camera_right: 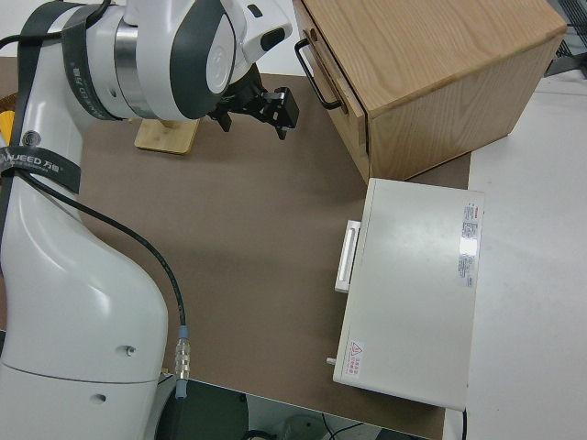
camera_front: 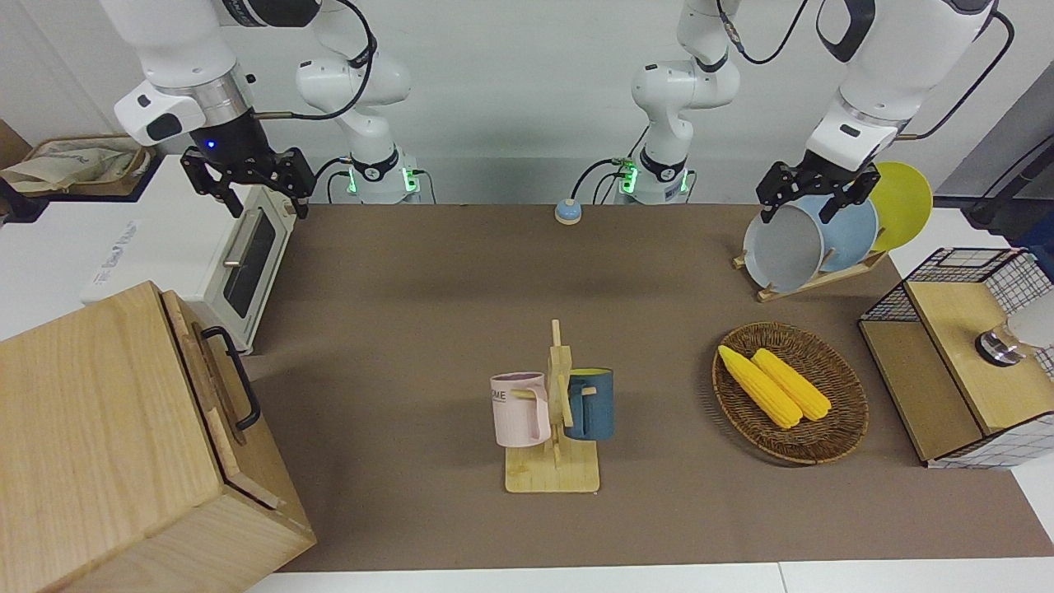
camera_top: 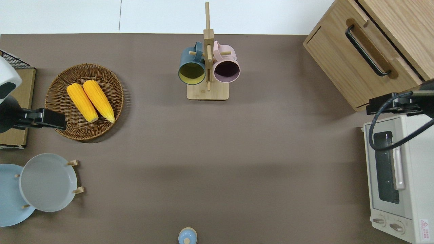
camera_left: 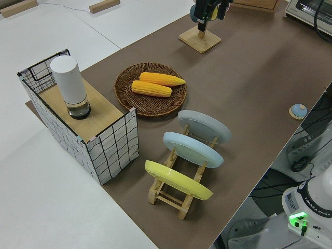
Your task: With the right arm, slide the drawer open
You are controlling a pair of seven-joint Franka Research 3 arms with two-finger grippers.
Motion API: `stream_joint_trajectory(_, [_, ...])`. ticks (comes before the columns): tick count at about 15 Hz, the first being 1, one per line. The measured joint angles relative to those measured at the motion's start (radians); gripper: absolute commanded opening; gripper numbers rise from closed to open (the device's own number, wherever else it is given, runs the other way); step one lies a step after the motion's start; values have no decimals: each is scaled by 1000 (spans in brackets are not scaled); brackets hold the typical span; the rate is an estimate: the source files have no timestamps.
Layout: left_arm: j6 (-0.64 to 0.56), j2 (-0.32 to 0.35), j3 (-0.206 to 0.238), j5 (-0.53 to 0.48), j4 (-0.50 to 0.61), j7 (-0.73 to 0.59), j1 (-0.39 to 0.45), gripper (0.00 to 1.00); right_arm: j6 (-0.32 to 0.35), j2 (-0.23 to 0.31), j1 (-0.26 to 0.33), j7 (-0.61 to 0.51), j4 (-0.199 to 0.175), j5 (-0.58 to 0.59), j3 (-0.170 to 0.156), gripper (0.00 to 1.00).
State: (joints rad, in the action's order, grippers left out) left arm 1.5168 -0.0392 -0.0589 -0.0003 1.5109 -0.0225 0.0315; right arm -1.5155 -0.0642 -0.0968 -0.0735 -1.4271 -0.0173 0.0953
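Nearest the front camera sits the big pale wooden box at the right arm's end of the table, at about eight o'clock from the mug stand. Its drawer is shut, the black bar handle lying across its front. Nearer the robots stands the white toaster oven.

Up in the air, the right gripper hangs over the gap between box and oven, fingers spread, holding nothing. In the overhead view the handle lies at about eleven o'clock from those jaws, well apart and untouched.

Parked, the left gripper also shows its fingers spread.
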Motion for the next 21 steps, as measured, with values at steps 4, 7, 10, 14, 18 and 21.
stream_joint_trajectory(4, [0,0,0,0,0,0,0,993,0,-1,-4,-5,0,0,-7,983])
stream_joint_trajectory(7, [0,0,0,0,0,0,0,993,0,-1,-8,-32,0,0,-14,983])
stream_joint_trajectory(10, [0,0,0,0,0,0,0,993,0,-2,-8,-36,0,0,-14,983])
stream_joint_trajectory(14, [0,0,0,0,0,0,0,993,0,-14,-6,-27,0,2,-12,981])
stream_joint_trajectory(18, [0,0,0,0,0,0,0,993,0,-24,-10,-17,0,66,-13,977])
stream_joint_trajectory(21, [0,0,0,0,0,0,0,993,0,-25,-55,-15,0,180,-17,975])
